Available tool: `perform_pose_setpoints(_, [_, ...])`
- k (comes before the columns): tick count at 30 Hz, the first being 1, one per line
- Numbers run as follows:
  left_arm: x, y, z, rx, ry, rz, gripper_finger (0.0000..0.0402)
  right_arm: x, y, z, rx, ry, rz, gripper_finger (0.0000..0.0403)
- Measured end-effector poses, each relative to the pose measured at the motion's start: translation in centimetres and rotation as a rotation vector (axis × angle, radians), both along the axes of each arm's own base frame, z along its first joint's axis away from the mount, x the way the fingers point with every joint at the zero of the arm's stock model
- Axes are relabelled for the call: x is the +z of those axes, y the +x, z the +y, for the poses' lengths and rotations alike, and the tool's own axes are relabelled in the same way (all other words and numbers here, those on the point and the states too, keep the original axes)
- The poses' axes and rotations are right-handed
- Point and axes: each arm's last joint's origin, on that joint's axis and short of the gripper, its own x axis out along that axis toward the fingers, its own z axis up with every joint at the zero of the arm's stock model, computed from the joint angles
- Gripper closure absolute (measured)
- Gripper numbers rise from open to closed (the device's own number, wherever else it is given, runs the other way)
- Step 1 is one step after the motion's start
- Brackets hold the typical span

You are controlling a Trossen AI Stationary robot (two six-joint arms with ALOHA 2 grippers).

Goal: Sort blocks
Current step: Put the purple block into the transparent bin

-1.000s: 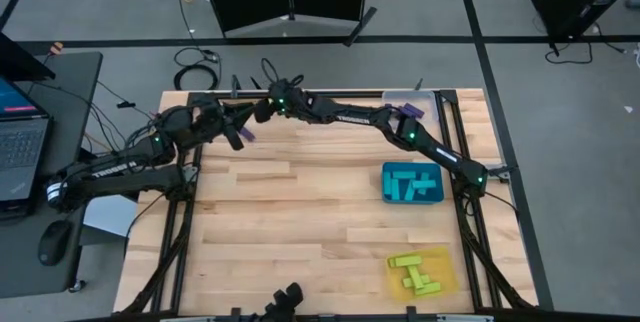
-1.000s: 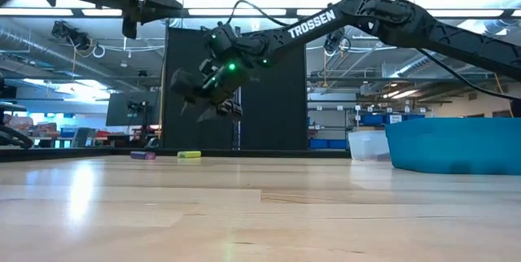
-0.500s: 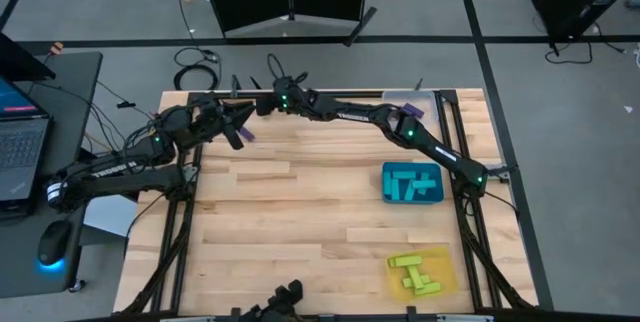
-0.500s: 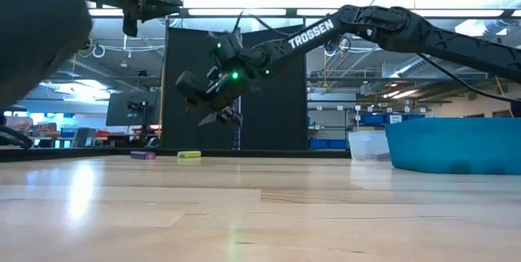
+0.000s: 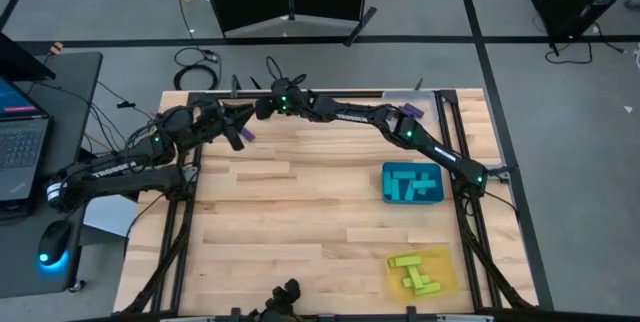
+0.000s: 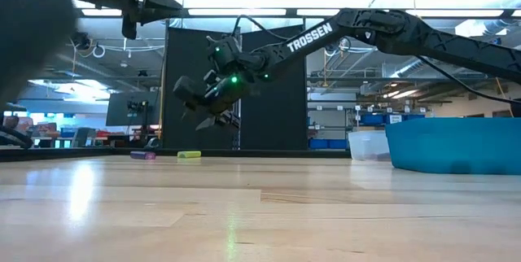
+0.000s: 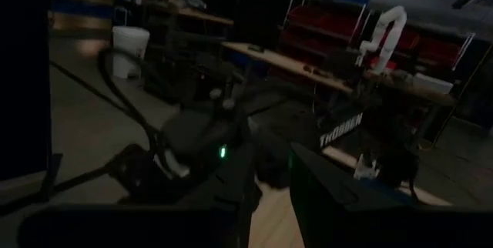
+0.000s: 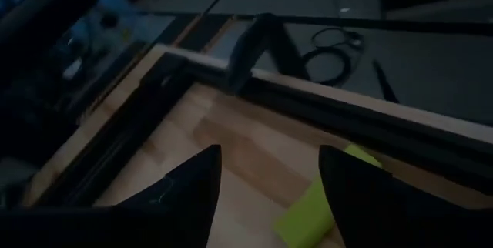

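On the table near its far edge lie a yellow-green block (image 6: 189, 155) (image 8: 308, 209) and a dark purple block (image 6: 142, 155). My right gripper (image 6: 203, 111) (image 8: 266, 179) hangs open above the yellow-green block, slanting down toward the far left corner. The block shows ahead between its fingers, untouched. My left gripper (image 5: 240, 132) is held high at the far left, pointing level. The purple block (image 5: 247, 134) lies below its fingertips. Its wrist view is too dark to show that block. My left gripper holds nothing; the high view shows the purple block beneath it. One end of the block (image 5: 248, 135) shows from under the fingers toward the table's right. The block rests on the table.
A teal tray (image 5: 434, 198) (image 6: 456, 144) with cyan blocks stands at the right. A yellow tray (image 5: 445, 280) with yellow-green blocks is at the near right, and a clear tray (image 5: 400, 95) (image 6: 368, 144) at the far right. The middle of the table is bare wood.
My right gripper has sunk a little toward the yellow-green block and has rolled slightly about its own axis, staying open. A dark blurred shape has come into the low view's upper left corner.
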Motion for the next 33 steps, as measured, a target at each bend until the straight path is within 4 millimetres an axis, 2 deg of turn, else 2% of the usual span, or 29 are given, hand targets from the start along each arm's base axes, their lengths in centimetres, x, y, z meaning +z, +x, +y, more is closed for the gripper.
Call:
perform_pose_setpoints(6, [-0.6,0.0,0.0,0.012,-0.045,0.050,0.0314,0.0,0.3,0.4,0.248,-0.117,0.062,0.0173])
perform_pose_setpoints(9, [-0.6,0.0,0.0,0.012,-0.044,0.046,0.0314,-0.1,0.6,1.5,0.360,-0.214,0.124,0.0173])
perform_pose_setpoints(16, [-0.5,0.0,0.1,0.019,-0.031,0.037,0.0314,-0.2,2.3,6.7,0.603,-0.457,0.221,0.0152])
perform_pose_setpoints(20, [-0.5,0.0,0.1,0.019,-0.031,0.038,0.0314,-0.5,2.9,8.7,0.644,-0.518,0.250,0.0130])
perform_pose_setpoints(26, [-0.8,0.0,0.1,0.021,-0.040,0.067,0.0314,-1.0,2.7,8.7,0.647,-0.501,0.289,0.0118])
perform_pose_setpoints(29, [-1.6,0.1,0.1,0.027,-0.082,0.133,0.0314,-1.0,2.6,8.2,0.627,-0.501,0.305,0.0119])
perform_pose_setpoints(33, [-2.9,-0.1,0.3,0.119,-0.148,0.245,0.0313,-0.9,2.3,7.3,0.597,-0.504,0.312,0.0120])
